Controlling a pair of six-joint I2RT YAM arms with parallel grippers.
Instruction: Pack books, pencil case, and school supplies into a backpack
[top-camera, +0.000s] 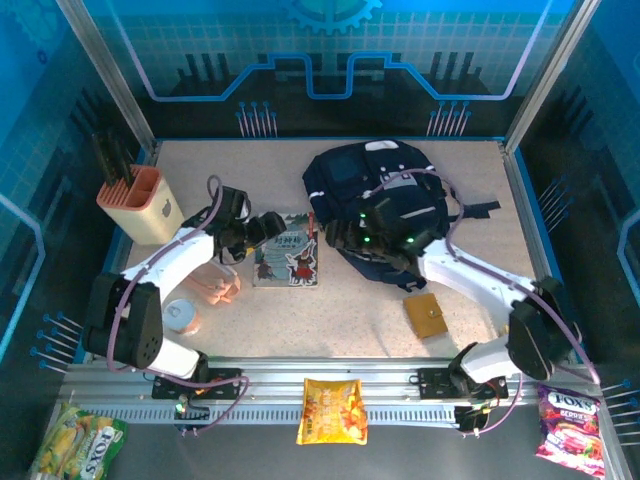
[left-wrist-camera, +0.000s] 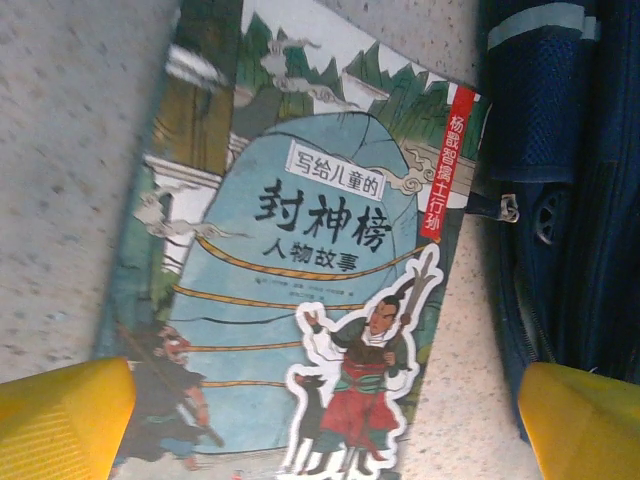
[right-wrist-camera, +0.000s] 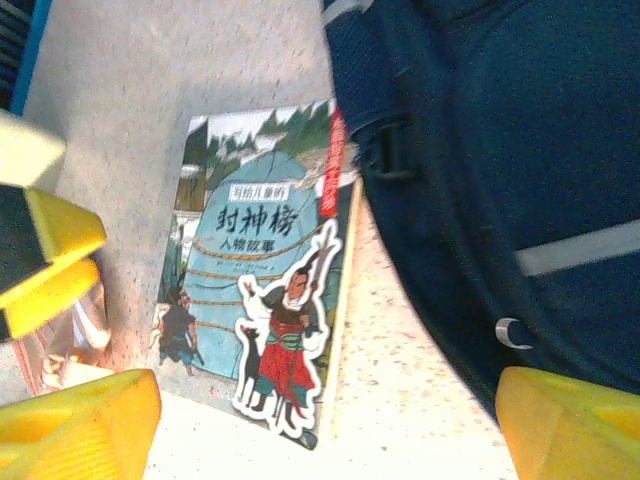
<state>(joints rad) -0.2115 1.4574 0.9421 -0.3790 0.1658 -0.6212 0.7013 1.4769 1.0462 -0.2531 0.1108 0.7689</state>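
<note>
Left gripper (left-wrist-camera: 330, 430): jaws spread wide, empty; poised over illustrated book (left-wrist-camera: 300, 260)
Right gripper (right-wrist-camera: 325, 420): jaws wide, empty; above backpack (right-wrist-camera: 480, 160) edge
Illustrated book: flat on table (top-camera: 350, 330); just beside backpack
Tan square piece (top-camera: 426, 314): on table, near backpack

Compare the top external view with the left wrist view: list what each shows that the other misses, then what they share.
Top external adds the peach holder of black tools, a tan-brown square piece, a yellow snack bag and the right gripper at the navy backpack.

Left wrist adds close detail. It shows the illustrated book with its printed title, its red strip, a metal zip pull and the left gripper open.

Shared: the book lying flat on the table beside the backpack.
</note>
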